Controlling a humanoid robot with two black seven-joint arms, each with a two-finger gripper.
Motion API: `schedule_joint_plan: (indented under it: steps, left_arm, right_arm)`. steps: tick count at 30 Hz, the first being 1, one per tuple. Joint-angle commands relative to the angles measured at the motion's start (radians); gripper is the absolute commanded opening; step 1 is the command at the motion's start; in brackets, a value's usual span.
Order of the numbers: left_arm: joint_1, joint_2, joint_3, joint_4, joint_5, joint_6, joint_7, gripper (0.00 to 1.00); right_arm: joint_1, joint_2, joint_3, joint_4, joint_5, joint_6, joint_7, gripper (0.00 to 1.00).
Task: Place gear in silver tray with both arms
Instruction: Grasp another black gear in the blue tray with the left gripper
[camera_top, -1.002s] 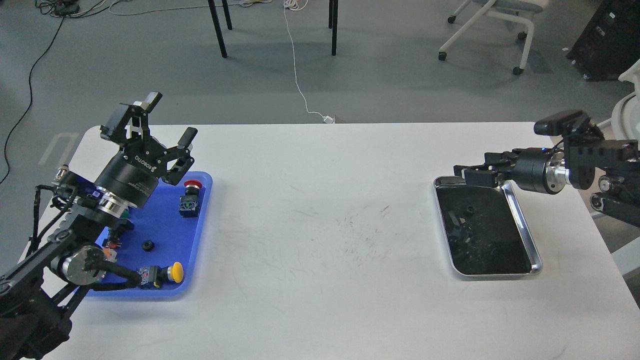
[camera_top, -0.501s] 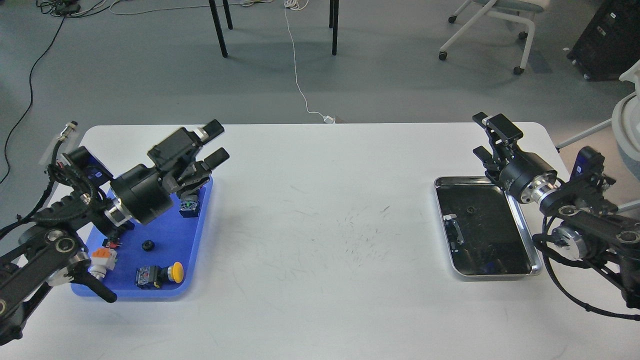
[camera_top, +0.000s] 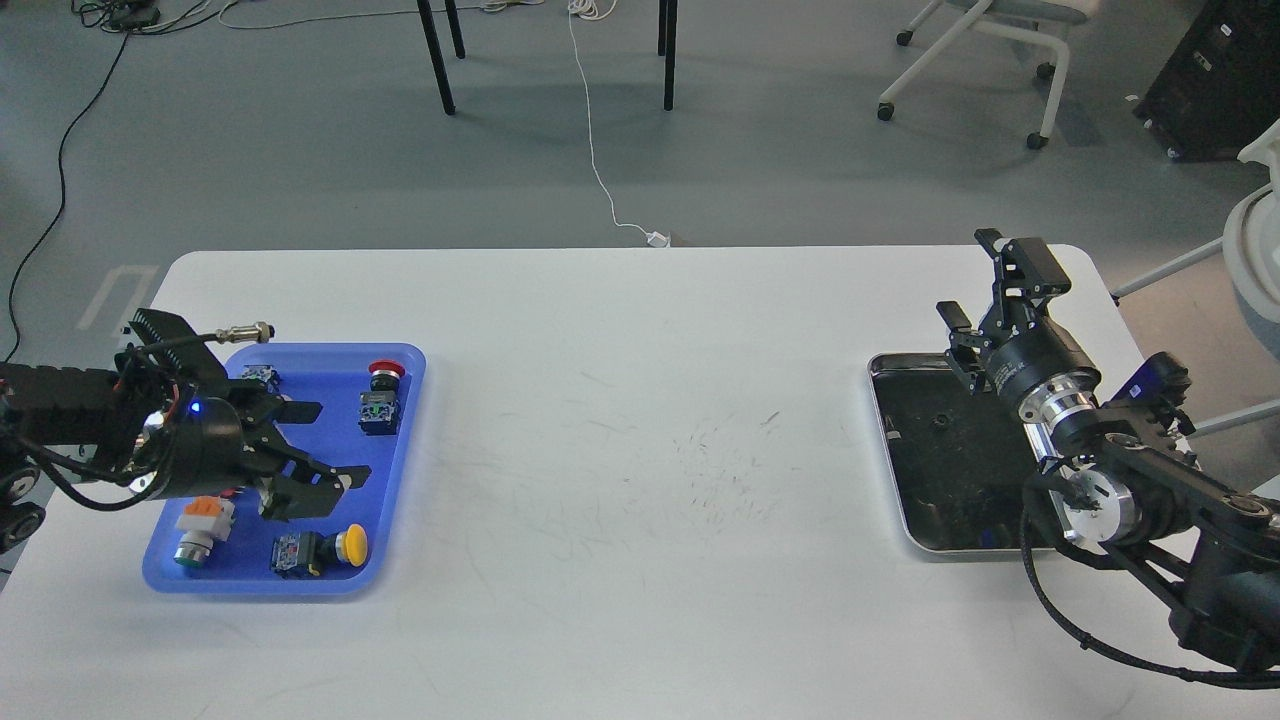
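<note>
Since half a second ago my left pincer (camera_top: 320, 440) has swung down from above the far edge of the blue tray (camera_top: 405, 470) and now lies low across it, fingers spread, nothing between them. A yellow-capped button (camera_top: 350, 545) sits just on the near side of it, a red-capped button (camera_top: 385, 372) just beyond. My right pincer (camera_top: 975, 275) has shifted little; it stands over the far right corner of the silver tray (camera_top: 890, 470), fingers spread and empty. A small dark piece (camera_top: 940, 421), possibly a gear, rests on that tray's floor, just left of my right wrist.
</note>
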Motion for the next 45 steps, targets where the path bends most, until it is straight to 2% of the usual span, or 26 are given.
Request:
schedule_joint_plan:
  steps: [1, 5, 8, 34, 39, 45]
  left_arm:
    - [-0.012, -0.021, 0.055, 0.079, 0.003, 0.006, 0.001, 0.64]
    - [-0.014, -0.066, 0.057, 0.182, 0.003, 0.023, 0.001, 0.55]
    - [-0.012, -0.069, 0.058, 0.211, 0.003, 0.027, 0.001, 0.49]
    - [-0.006, -0.1, 0.097, 0.262, 0.003, 0.027, 0.001, 0.46]
    - [-0.006, -0.101, 0.098, 0.267, 0.003, 0.027, 0.001, 0.3]
    - [-0.006, -0.103, 0.1, 0.286, 0.003, 0.027, 0.001, 0.2]
  right_arm:
    - [0.001, 0.001, 0.001, 0.006, 0.0, -0.002, 0.0, 0.98]
    - [0.0, -0.001, -0.001, 0.006, 0.0, 0.0, 0.0, 0.98]
    - [0.0, -0.001, 0.001, 0.006, 0.0, 0.0, 0.0, 0.98]
    - [-0.002, -0.013, 0.001, 0.017, -0.001, 0.0, 0.0, 0.98]
    - [-0.002, -0.013, 0.001, 0.017, -0.001, 0.0, 0.0, 0.98]
    - [-0.002, -0.013, 0.002, 0.017, -0.001, 0.0, 0.0, 0.98]
